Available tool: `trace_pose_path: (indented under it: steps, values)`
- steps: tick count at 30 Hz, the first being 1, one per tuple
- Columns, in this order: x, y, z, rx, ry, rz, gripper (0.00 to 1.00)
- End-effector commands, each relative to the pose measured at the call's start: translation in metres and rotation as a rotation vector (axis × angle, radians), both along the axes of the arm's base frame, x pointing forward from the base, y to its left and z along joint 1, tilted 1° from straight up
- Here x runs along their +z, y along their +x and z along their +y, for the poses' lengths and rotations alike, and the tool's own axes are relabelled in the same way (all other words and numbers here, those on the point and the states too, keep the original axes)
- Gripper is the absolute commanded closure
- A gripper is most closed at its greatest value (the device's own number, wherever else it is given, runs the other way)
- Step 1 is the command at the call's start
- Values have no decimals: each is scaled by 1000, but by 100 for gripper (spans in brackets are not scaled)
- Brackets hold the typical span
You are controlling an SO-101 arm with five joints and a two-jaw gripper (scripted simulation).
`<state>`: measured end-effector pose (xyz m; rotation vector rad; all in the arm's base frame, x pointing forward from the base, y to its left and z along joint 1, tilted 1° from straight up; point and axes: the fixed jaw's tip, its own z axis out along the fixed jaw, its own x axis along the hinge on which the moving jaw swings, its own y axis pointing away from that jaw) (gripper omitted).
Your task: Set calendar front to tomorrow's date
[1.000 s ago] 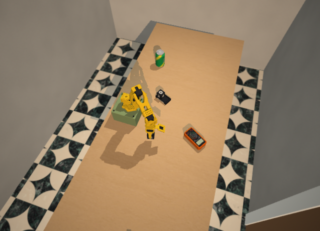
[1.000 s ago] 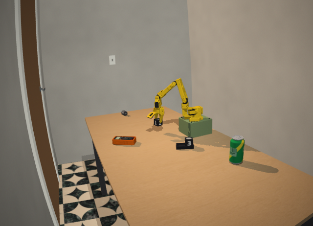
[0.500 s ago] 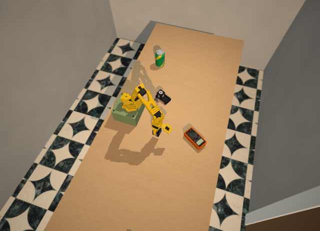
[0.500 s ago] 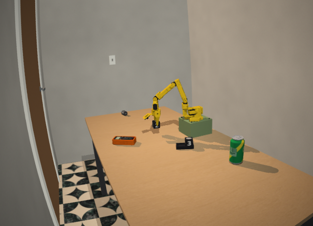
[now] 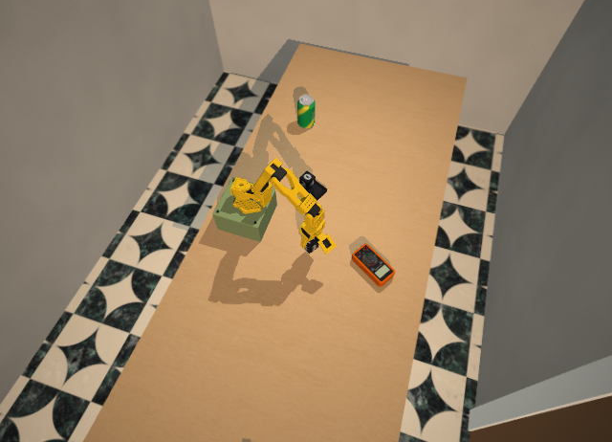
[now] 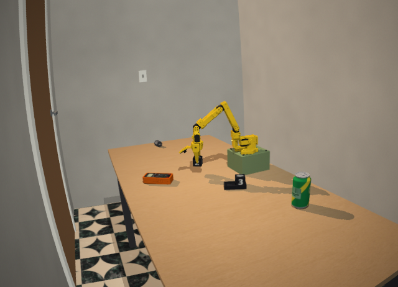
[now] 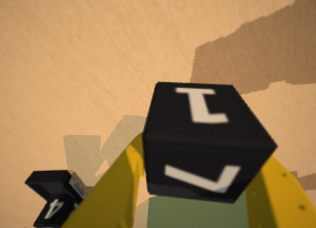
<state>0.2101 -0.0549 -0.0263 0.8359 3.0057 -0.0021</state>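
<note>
My gripper point(image 5: 313, 245) is shut on a black digit cube point(image 7: 204, 141) and holds it just above the table, between the green base and the multimeter. In the wrist view the cube shows a white 1 on one face and a 7 on another. It also shows in the exterior view point(image 6: 197, 161). The black calendar tray point(image 6: 234, 182) lies on the table and holds the other black cube point(image 6: 240, 179), which shows a 3 toward the exterior camera. In the top view that cube point(image 5: 307, 179) shows a 0 on top. The tray also shows at the lower left of the wrist view point(image 7: 51, 198).
An orange multimeter point(image 5: 373, 264) lies to the right of the gripper. A green soda can point(image 5: 306, 111) stands farther along the table. The arm's green base block point(image 5: 245, 212) sits at the table's left edge. A small dark object point(image 6: 157, 143) lies near the far table corner.
</note>
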Motion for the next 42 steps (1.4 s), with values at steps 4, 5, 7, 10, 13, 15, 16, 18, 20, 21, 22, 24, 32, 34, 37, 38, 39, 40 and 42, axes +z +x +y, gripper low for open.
trace_pose_path:
  steps: [4,5,7,10,13,15,16,18,20,21,22,24,32,34,37,38,39,40,42]
  values:
    - [-2,7,14,-143,8,19,100]
    - [-2,8,17,-168,9,19,100]
    - [-2,10,22,-217,9,18,100]
    - [-3,13,29,-286,10,18,100]
    - [-3,16,36,-348,11,17,100]
    - [-3,17,40,-387,11,17,100]
    - [-3,18,42,-405,12,16,100]
    - [-3,18,44,-422,12,16,100]
    - [-3,19,45,-439,12,16,100]
    - [-4,19,47,-454,12,16,100]
    - [-4,20,49,-469,12,16,100]
    - [-4,20,52,-497,13,15,100]
    - [-4,22,61,-578,14,15,100]
    - [-4,23,62,-591,14,14,100]
    - [-4,23,63,-596,14,14,100]
    - [-4,23,63,-601,14,14,100]
    - [-5,23,64,-605,14,14,100]
    - [-5,23,64,-609,14,14,100]
    - [-5,23,65,-614,15,14,100]
